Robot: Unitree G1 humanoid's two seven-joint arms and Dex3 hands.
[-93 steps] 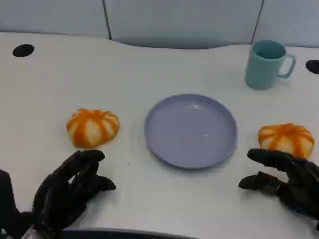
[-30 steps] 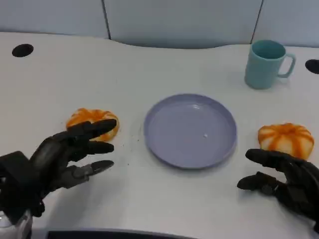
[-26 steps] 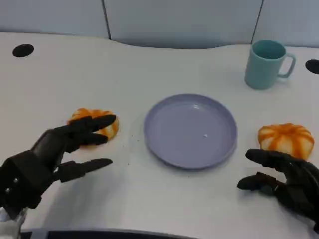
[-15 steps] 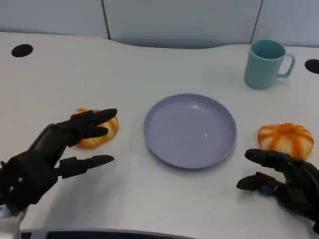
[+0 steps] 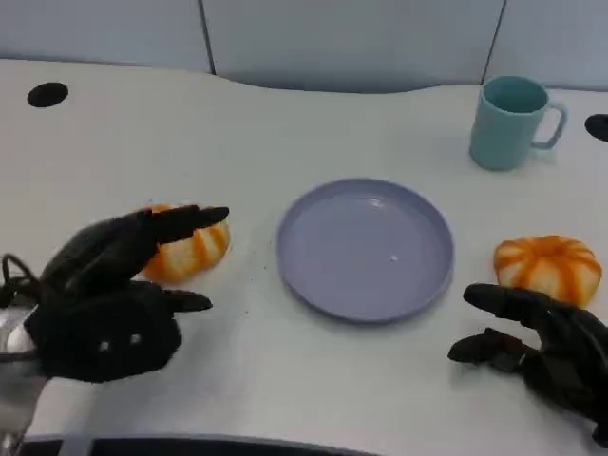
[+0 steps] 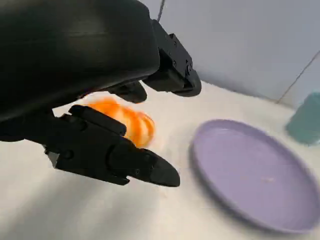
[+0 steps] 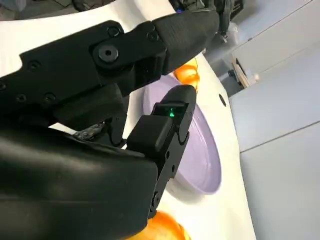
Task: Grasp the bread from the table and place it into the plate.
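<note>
Bread [image 5: 186, 252] lies on the surface [image 5: 313, 123] toward its left edge, beside the plate [image 5: 366, 249]. Left robot hand [image 5: 114, 294] reaches over the bread, fingers spread, gripping nothing. Right robot hand [image 5: 537, 342] rests near the front right corner, fingers apart and empty, beside a second bread [image 5: 547, 266].

Since the earliest frame, the left hand [image 5: 114, 294] has risen from the near edge of the surface [image 5: 285, 123] and advanced toward the left bread [image 5: 190, 249]. Its fingers [image 5: 195, 217], apart and holding nothing, now extend over the bread's top, with one finger lower on the near side.
</note>
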